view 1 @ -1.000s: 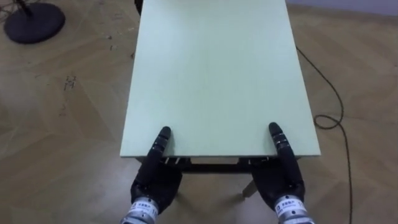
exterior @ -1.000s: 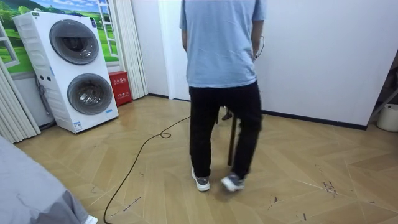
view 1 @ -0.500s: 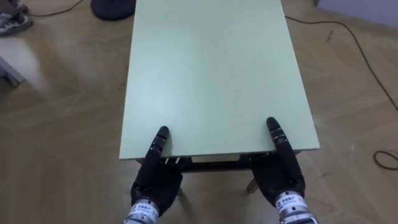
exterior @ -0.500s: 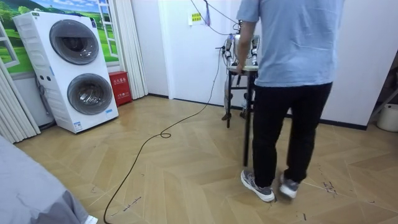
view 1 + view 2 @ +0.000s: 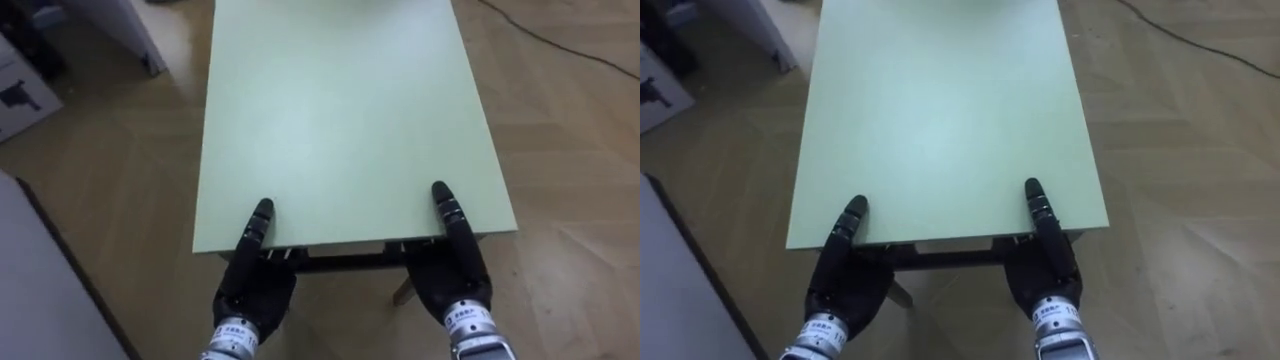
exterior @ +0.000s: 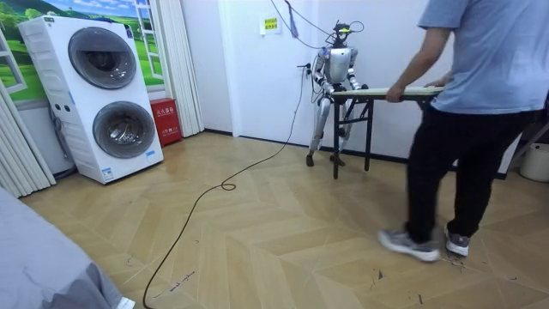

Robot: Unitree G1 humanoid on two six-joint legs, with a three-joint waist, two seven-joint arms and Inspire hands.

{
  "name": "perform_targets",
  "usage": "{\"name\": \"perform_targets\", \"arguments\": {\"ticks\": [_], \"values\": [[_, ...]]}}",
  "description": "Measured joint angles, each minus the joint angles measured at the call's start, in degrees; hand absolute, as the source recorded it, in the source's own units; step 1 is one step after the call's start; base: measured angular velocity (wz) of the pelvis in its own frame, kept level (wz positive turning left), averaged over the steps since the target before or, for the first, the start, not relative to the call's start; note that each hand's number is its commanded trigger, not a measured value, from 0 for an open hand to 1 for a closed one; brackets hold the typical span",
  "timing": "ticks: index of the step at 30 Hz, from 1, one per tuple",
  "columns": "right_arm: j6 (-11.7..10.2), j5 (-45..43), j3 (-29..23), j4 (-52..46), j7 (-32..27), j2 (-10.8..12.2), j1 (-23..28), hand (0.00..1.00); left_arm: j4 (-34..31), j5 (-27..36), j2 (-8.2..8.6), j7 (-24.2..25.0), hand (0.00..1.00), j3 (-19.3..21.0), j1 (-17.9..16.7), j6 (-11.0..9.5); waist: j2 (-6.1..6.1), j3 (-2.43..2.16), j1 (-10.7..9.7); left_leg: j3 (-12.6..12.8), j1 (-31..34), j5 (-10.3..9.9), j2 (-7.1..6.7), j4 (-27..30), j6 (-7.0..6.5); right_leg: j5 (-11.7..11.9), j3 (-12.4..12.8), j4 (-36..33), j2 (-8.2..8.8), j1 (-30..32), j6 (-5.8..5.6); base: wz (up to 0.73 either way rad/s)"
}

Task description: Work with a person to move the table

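Note:
A pale green table [image 5: 340, 120] stretches away from me over the wooden floor. My left hand [image 5: 255, 285] grips its near edge at the left corner, thumb on top and fingers underneath. My right hand [image 5: 455, 280] grips the near right corner the same way. In the room view I stand by the white back wall, holding one end of the table [image 6: 412, 91]. A person [image 6: 480, 103] in a light blue shirt and black trousers holds the other end at the room view's right, mid-stride.
A stacked washer and dryer [image 6: 111, 94] stands at the room view's left, with a red box [image 6: 165, 120] beside it. A dark cable [image 6: 214, 197] trails across the floor. A grey surface [image 5: 40, 290] lies at my lower left and white furniture [image 5: 120, 30] at the upper left.
The person has stepped toward the room view's right with the table's far end, uncovering me and the table. The floor under the table has shifted past. Both hands keep their grip.

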State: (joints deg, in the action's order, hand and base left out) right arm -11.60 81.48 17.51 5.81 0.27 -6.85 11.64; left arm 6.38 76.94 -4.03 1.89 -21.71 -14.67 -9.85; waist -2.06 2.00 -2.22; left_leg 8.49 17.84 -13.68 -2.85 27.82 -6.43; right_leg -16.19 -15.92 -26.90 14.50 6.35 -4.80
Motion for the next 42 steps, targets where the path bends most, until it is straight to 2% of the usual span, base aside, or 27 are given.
{"name": "perform_targets", "arguments": {"ticks": [3, 4, 7, 11, 13, 14, 15, 16, 17, 18, 19, 20, 21, 22, 23, 25, 27, 28, 30, 32, 33, 35, 36, 38, 39, 41, 42], "values": [[0.76, 0.14, 0.22, 0.0, -0.31, 0.14, -0.62, 1.0, -0.03, -0.15, -0.21, -0.12, 1.0, 0.43, 0.0, -0.72, 0.56, 0.09, 2.12, -0.75, -0.26, 1.01, -0.06, -1.17, 0.53, 0.16, 0.11, 2.65, -0.78, -1.55, -0.29, 0.26], [1.12, 0.13, 0.24, 0.01, -0.59, 0.24, -0.82, 1.0, -0.03, -0.15, -0.25, -0.12, 1.0, 0.84, -0.02, -0.7, 0.68, 0.1, 3.06, -1.03, -0.48, 1.64, -0.05, -2.0, 0.78, 0.8, 0.05, 4.0, -1.19, -2.14, -1.34, 0.24], [1.6, 0.03, 0.22, 0.01, -0.95, 0.5, -0.88, 1.0, -0.03, -0.29, -0.34, -0.16, 1.0, 1.19, -0.14, -0.66, 1.29, 0.12, 3.52, -1.87, -0.6, 3.01, -0.12, -3.64, 1.25, 1.24, 0.13, 6.42, -2.17, -3.78, -1.39, 0.41], [1.72, -0.12, 0.45, 0.02, -0.96, -0.02, -0.82, 1.0, -0.06, -0.03, -0.64, -0.16, 1.0, 1.05, -0.74, -0.27, 1.56, 0.1, 4.94, -4.13, 0.24, 3.69, 0.18, -3.49, 2.18, 1.39, 0.12, 6.87, -3.68, -4.47, -1.15, 0.33], [1.74, -0.12, 0.19, 0.09, -0.95, -0.06, -0.83, 1.0, -0.14, 0.02, -0.57, -0.15, 1.0, 1.1, -0.91, 0.19, 1.65, 0.11, 5.83, -4.36, 0.84, 4.02, 0.48, -3.47, 2.49, 1.39, -1.11, 7.12, -4.18, -4.6, -1.14, 0.38], [2.07, -0.15, 0.19, 0.27, -0.95, -0.1, -0.82, 1.0, -0.26, 0.02, -0.54, -0.14, 1.0, 1.19, -1.34, 0.25, 1.59, 0.09, 6.0, -5.61, 0.84, 4.25, 0.47, -3.45, 2.71, 1.36, -2.02, 5.89, -4.32, -4.48, -0.85, 0.38], [2.38, -0.14, 0.09, 0.39, -0.95, -0.08, -0.82, 1.0, -0.33, 0.01, -0.55, -0.14, 1.0, 1.25, -1.49, 0.25, 1.5, 0.09, 5.98, -6.4, 0.82, 4.37, 0.51, -3.39, 2.85, 1.29, -1.91, 4.83, -4.54, -4.23, -0.03, 0.55], [2.95, -0.14, -0.25, 0.54, -0.95, 0.35, -0.82, 1.0, -0.38, 0.0, -0.66, -0.15, 1.0, 1.38, -1.48, 0.23, 1.29, 0.13, 5.56, -9.03, 0.93, 4.69, 0.99, -3.27, 3.17, 0.1, -0.26, 4.4, -5.86, -3.6, 2.06, 0.65], [2.95, -0.17, -0.24, 0.49, -0.93, 0.82, -1.13, 1.0, -0.54, -0.01, -0.8, -0.14, 1.0, 1.41, -1.19, 0.23, 1.35, 0.1, 5.59, -10.44, 1.54, 5.16, 0.9, -3.26, 3.69, -0.4, 2.05, 8.84, -8.6, -2.07, 3.69, 0.71], [2.95, -0.19, -0.26, 0.54, -0.93, 0.74, -1.29, 1.0, -0.38, -0.01, -0.7, -0.12, 1.0, 1.57, -1.0, 0.27, 1.01, 0.07, 5.19, -10.85, 1.86, 5.48, 0.84, -3.16, 3.88, 0.51, 2.55, 9.27, -9.72, -1.35, 3.57, 0.85], [2.86, -0.2, -0.26, 0.41, -0.89, 0.34, -1.33, 1.0, -0.53, 0.0, -0.78, -0.1, 1.0, 1.75, -1.02, 0.53, 0.68, -0.21, 4.19, -6.92, 2.36, 6.44, 1.25, -4.02, 3.48, 0.51, -0.3, 9.15, -9.21, -1.55, 3.91, 0.97], [2.76, -0.01, -0.28, 0.42, -0.68, 0.17, -1.5, 1.0, -0.74, -0.01, -0.78, -0.1, 1.0, 1.75, -0.88, 0.71, 0.57, -0.28, 3.57, 1.23, 2.63, 7.68, 3.72, -5.31, 2.25, 0.49, -3.02, 9.12, -8.68, -1.95, 4.21, 0.96], [2.59, 0.14, -0.2, 0.45, -0.49, 0.14, -1.44, 1.0, -0.75, -0.01, -0.81, -0.09, 1.0, 1.71, -0.8, 0.73, 0.56, -0.27, 3.23, 5.18, 2.51, 8.07, 4.76, -5.86, 1.68, 0.46, -4.06, 9.15, -8.65, -2.22, 4.28, 0.83], [2.39, 0.2, -0.1, 0.55, -0.37, 0.3, -1.31, 1.0, -0.75, -0.03, -0.91, -0.06, 1.0, 1.71, -0.8, 0.73, 0.58, -0.27, 2.7, 11.31, 2.29, 8.49, 6.34, -6.28, 0.95, 0.32, -6.07, 9.35, -8.6, -2.35, 4.5, 0.55], [2.38, 0.15, -0.03, 0.55, -0.37, 0.36, -1.29, 1.0, -0.74, -0.03, -0.97, -0.06, 1.0, 1.79, -0.82, 0.73, 0.63, -0.25, 2.96, 14.08, 2.2, 8.48, 7.13, -6.05, 0.96, 0.15, -7.7, 9.56, -8.52, -2.73, 4.71, 0.42], [2.39, 0.15, 0.0, 0.55, -0.38, 0.42, -0.89, 1.0, -0.73, -0.03, -1.02, -0.06, 1.0, 1.72, -1.15, 0.75, 0.62, -0.25, 2.88, 14.3, 2.17, 8.44, 7.02, -6.06, 0.9, 0.09, -9.14, 10.2, -8.61, -3.67, 4.5, 0.32], [2.41, 0.14, -0.01, 0.54, -0.38, 0.42, -0.78, 1.0, -0.7, -0.03, -1.04, -0.08, 1.0, 1.66, -1.24, 0.83, 0.61, -0.24, 2.69, 14.23, 2.29, 7.88, 6.81, -6.23, 0.03, -0.24, -10.09, 10.04, -8.68, -3.92, 4.08, 0.35], [2.42, 0.14, -0.02, 0.47, -0.39, 0.35, -0.78, 1.0, -0.71, 0.0, -1.03, -0.13, 1.0, 1.59, -1.24, 0.88, 0.62, -0.25, 2.68, 13.62, 2.55, 7.84, 6.33, -6.29, -0.04, -0.38, -10.69, 9.92, -8.52, -3.93, 3.85, 0.28], [2.43, 0.1, -0.02, 0.3, -0.73, 0.0, -0.78, 1.0, -0.7, 0.1, -0.99, -0.4, 1.0, 1.3, -1.25, 0.9, 0.62, -0.25, 2.89, 13.14, 2.73, 7.6, 5.63, -6.08, -1.15, -1.25, -10.99, 8.37, -8.23, -3.61, 3.35, 0.26], [2.42, -0.61, -0.04, 0.14, -1.51, -0.17, -0.92, 1.0, -0.66, 0.92, -0.59, -0.79, 1.0, 0.99, -1.52, 0.89, 0.56, -0.24, 3.59, 12.98, 2.58, 7.14, 4.64, -5.98, -1.98, -2.16, -11.25, 4.72, -6.61, -2.78, 2.41, 0.16], [2.42, -0.64, -0.04, 0.14, -1.62, -0.24, -0.92, 1.0, -0.66, 0.99, -0.58, -0.86, 1.0, 0.9, -1.6, 0.89, 0.56, -0.24, 3.88, 12.96, 2.55, 7.03, 4.51, -5.98, -2.14, -2.22, -11.15, 3.56, -6.26, -2.3, 2.31, 0.11], [2.42, -0.68, 0.16, 0.18, -1.99, -0.22, -0.88, 1.0, -0.44, 1.01, -0.54, -0.9, 1.0, 0.7, -1.67, 0.79, 0.5, -0.21, 4.15, 11.92, 2.45, 6.36, 3.69, -5.8, -2.88, -2.3, -10.67, -3.46, -4.16, 0.13, 2.17, 0.25], [2.42, -0.68, 0.19, 0.2, -2.06, -0.15, -0.84, 1.0, -0.36, 1.01, -0.54, -0.9, 1.0, 0.54, -1.66, 0.77, 0.49, -0.2, 4.06, 11.52, 2.43, 5.87, 3.37, -5.51, -3.11, -2.27, -10.06, -6.67, -3.26, 1.39, 2.17, 0.35], [2.42, -0.83, 0.28, 0.64, -2.16, -0.27, -0.59, 1.0, 0.71, 1.13, 0.2, -0.9, 1.0, 0.39, -1.66, 0.77, 0.05, 0.03, 3.78, 9.8, 2.53, 2.36, 2.54, -2.0, -4.01, -2.75, -4.17, -18.68, -0.39, 7.41, 2.16, 0.32], [2.42, -0.83, 0.28, 0.63, -2.16, -0.34, -0.39, 1.0, 0.84, 1.19, 0.25, -0.9, 1.0, 0.18, -1.66, 0.77, 0.04, 0.04, 3.72, 9.57, 2.54, 1.76, 2.17, -1.31, -4.2, -2.99, -2.98, -20.16, 0.27, 9.06, 2.32, 0.41], [2.26, -0.77, 0.28, 0.62, -2.16, -0.47, 0.29, 1.0, 1.35, 1.2, 0.48, -0.97, 1.0, -0.12, -1.63, 0.76, -0.16, 0.02, 1.89, 8.66, 2.53, 0.51, 0.85, 0.61, -4.78, -2.93, 0.43, -20.55, 1.74, 14.75, 2.21, 0.68], [2.18, -0.77, 0.36, 0.63, -2.16, -0.53, 0.36, 1.0, 1.57, 1.2, 0.48, -0.98, 1.0, -0.16, -1.59, 0.75, -0.45, 0.05, 1.07, 8.59, 2.5, 0.31, 0.86, 1.15, -4.86, -2.8, 0.5, -19.42, 1.99, 15.35, 1.98, 0.83]]}}
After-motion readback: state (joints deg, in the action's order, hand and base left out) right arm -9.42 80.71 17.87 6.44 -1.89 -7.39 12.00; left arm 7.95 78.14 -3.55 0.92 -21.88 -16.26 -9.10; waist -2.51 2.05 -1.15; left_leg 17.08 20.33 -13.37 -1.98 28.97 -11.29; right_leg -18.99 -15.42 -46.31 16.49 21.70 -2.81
